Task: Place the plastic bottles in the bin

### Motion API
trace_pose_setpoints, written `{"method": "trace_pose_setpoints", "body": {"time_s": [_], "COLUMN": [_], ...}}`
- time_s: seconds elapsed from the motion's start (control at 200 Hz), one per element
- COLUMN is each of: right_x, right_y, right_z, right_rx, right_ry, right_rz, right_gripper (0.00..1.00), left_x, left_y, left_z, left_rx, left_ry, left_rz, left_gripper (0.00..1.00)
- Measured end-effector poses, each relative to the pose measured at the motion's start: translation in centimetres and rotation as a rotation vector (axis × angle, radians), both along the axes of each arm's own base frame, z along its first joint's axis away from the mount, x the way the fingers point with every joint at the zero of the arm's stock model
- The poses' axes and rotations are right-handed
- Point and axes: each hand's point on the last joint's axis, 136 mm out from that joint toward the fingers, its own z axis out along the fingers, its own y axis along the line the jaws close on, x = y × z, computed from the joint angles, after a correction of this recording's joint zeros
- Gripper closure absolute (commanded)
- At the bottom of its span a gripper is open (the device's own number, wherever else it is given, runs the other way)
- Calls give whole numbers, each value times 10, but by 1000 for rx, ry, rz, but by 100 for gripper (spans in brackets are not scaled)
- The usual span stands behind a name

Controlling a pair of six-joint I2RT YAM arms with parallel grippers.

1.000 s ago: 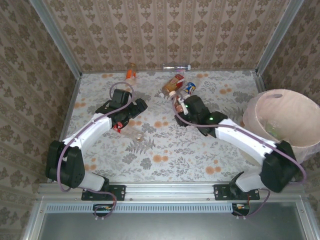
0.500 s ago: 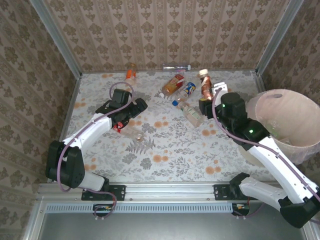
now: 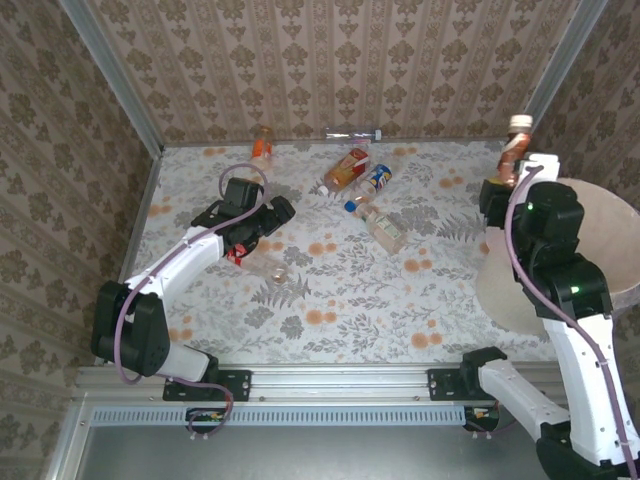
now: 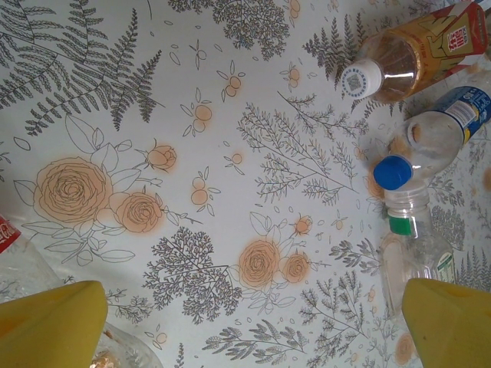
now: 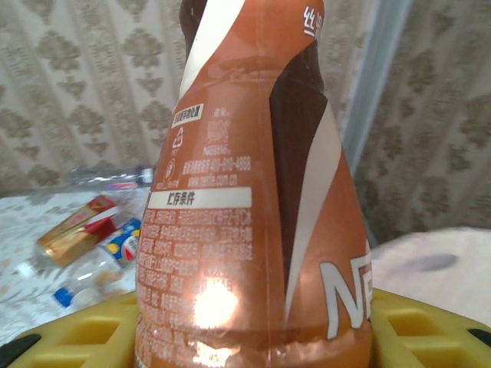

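My right gripper (image 3: 508,172) is shut on an upright brown-and-orange labelled bottle (image 3: 514,148) with a white cap, held high at the far-left rim of the pinkish-beige bin (image 3: 600,232). In the right wrist view the bottle (image 5: 253,207) stands between the yellow fingers (image 5: 84,330), with the bin's rim (image 5: 437,261) to the right. My left gripper (image 3: 278,212) hovers open over the table with nothing between its yellow fingers (image 4: 54,326). Ahead of it lie an orange-labelled bottle (image 4: 414,54), a blue-capped bottle (image 4: 430,146) and an uncapped clear bottle (image 4: 414,264) with a green neck ring.
An orange bottle (image 3: 262,146) and a clear bottle (image 3: 355,135) lie along the back wall. A crushed clear bottle (image 3: 264,266) with a red label lies beside the left arm. Patterned walls enclose the flowered table (image 3: 330,300) on three sides.
The right arm has carried the brown bottle from the middle of the table up and to the right, to the bin's rim. The left arm has stayed still.
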Motion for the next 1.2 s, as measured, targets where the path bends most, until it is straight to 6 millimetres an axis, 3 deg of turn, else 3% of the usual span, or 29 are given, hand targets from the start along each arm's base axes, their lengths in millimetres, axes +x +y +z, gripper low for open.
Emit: {"method": "trace_pose_setpoints", "body": {"time_s": [0.23,0.45,0.62,0.725,0.92,1.195], "right_x": [-20,-51,-77,-91,-107,-117], "right_y": [-52,-116,-151,-165,-177,-183], "right_z": [-4,-30,-51,-61,-82,-79], "right_rx": [-20,-48,-54,-49,-41,-77], "right_ry": [66,175,246,274,306,236], "right_rz": [-215,-524,-701,-780,-875,-948], "right_gripper": [56,54,48,43,14,8], "left_x": [3,9,19,22,24,25], "left_y": [-1,-7,-21,-29,-34,-35], "left_z": [2,6,7,4,2,4], "left_rx": [-2,-10,-24,-33,-39,-42], "left_ry": [-3,-3,5,18,32,29], "left_rz": [-1,-9,-35,-54,-66,-67], "left_gripper": [0,0,0,0,0,0]}}
